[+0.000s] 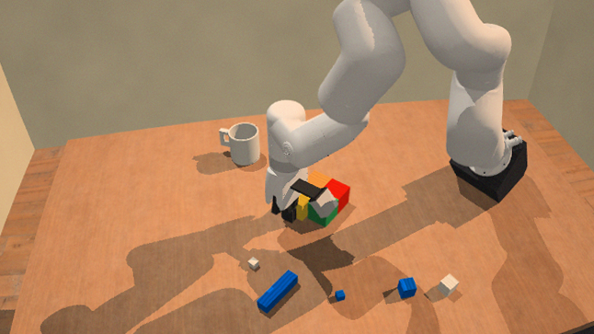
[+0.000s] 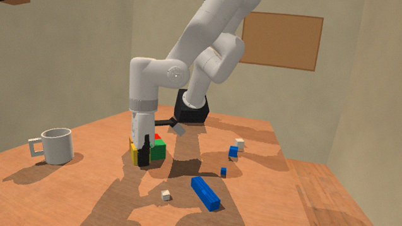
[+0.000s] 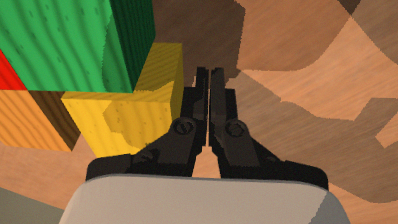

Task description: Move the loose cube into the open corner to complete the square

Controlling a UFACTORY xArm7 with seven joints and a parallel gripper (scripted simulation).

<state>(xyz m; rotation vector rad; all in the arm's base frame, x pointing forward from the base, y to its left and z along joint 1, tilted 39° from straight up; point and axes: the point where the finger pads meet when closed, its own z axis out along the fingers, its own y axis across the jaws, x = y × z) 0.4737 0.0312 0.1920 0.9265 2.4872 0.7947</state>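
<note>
The yellow cube (image 1: 303, 210) (image 2: 134, 156) (image 3: 125, 122) is the loose one. The green cube (image 2: 159, 150) (image 3: 60, 45), red cube (image 1: 340, 188) (image 2: 157, 136) (image 3: 6, 75) and orange cube (image 1: 319, 178) (image 3: 30, 120) form an L. In the wrist view a narrow gap shows between yellow and orange; green overlaps yellow, and whether they touch is hidden. My gripper (image 1: 282, 213) (image 2: 143, 163) (image 3: 209, 85) is shut and empty, low beside yellow's outer side, opposite the orange cube's side. Whether the finger touches yellow is unclear.
A white mug (image 1: 244, 145) (image 2: 58, 148) stands behind the gripper in the top view. A long blue block (image 1: 277, 291) (image 2: 205, 193), small blue cubes (image 1: 339, 295) (image 1: 407, 288) and white cubes (image 1: 253, 263) (image 1: 448, 285) lie toward the front.
</note>
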